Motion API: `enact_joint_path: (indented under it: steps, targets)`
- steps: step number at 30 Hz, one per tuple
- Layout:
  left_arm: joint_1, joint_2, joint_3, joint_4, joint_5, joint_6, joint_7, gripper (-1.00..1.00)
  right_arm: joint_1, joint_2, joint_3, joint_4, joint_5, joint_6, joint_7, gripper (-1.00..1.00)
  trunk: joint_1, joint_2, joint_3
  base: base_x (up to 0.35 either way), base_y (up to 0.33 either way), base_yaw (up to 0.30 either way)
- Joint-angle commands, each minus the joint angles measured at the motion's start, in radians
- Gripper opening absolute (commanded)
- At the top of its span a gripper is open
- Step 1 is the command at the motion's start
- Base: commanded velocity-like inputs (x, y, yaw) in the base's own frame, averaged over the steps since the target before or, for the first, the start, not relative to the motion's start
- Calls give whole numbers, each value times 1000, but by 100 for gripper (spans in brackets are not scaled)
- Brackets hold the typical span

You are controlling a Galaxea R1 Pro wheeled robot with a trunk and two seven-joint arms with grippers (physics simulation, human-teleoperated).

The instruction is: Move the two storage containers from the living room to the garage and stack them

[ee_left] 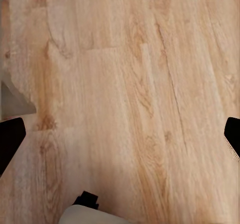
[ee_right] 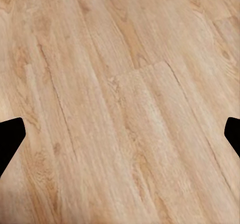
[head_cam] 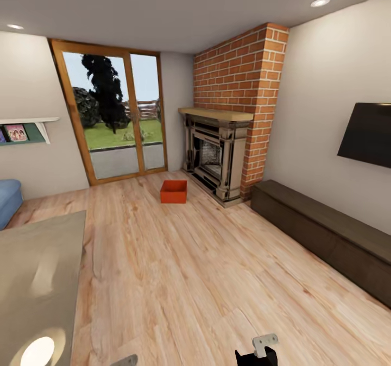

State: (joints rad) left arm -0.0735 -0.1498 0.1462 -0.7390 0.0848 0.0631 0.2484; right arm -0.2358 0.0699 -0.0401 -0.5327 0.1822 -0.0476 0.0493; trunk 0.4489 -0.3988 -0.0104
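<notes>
By the fireplace (head_cam: pixel 217 157), one storage container (head_cam: pixel 174 191)

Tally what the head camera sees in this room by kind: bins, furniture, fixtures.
Orange-red storage container: 1
Fireplace: 1
Long dark cabinet: 1
Wall screen: 1
Glass doors: 1
Blue seat: 1
Wall shelf: 1
Grey table: 1
Total: 8

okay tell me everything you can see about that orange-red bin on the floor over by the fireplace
The storage container is a small orange-red rectangular bin with an open top, thin walls and a slightly flared rim. It looks like plastic, and nothing shows inside from this angle. It stands upright on the light wood-plank floor, in front of the glass doors and just beside the fireplace hearth, apart from both. Only the floor touches it.
</notes>
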Motion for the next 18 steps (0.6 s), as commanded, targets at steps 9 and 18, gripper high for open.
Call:
enact_joint_path:
  steps: [9, 18]
  targets:
    - [0, -1, 1, -2, 9, 4, 2, 100, 0, 1, -4, 0, 8, -3, 4, 100, 1, -1, -1, 325, 20, 0]
    - [0, 1, 1, -2, 9, 4, 2, 100, 0, 1, -4, 0, 8, -3, 4, 100, 1, -1, -1, 308, 168, 0]
